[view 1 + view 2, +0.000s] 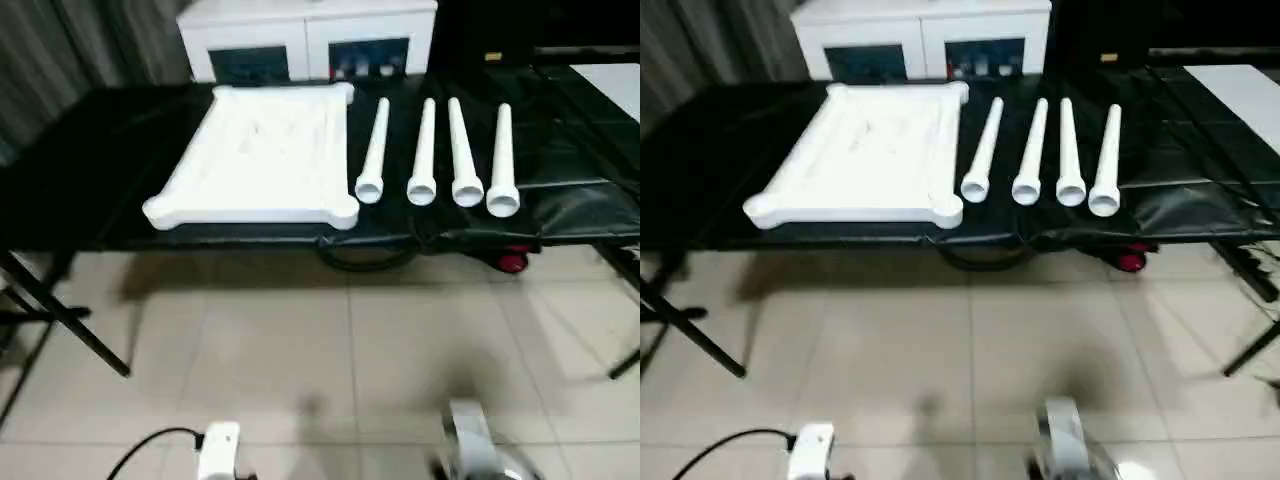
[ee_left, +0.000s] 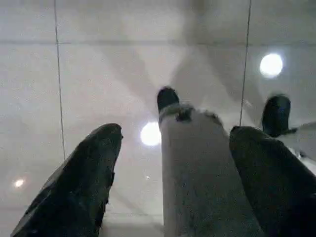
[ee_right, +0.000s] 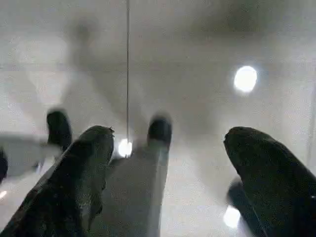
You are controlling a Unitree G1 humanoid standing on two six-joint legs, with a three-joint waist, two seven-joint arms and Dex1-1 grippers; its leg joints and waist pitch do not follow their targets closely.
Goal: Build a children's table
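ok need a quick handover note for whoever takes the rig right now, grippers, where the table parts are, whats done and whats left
Left gripper: open, empty, pointing down over the tiled floor.
Right gripper: open, empty, also down over the floor.
Table top: lying flat on the black-covered work table, toward its left half.
Four legs: lying side by side just right of the top, wide open ends toward the robot, none attached.
Done: nothing assembled; the parts are only laid out.
Left: pick up each leg and fit all four into the top's corners, then stand the table upright.
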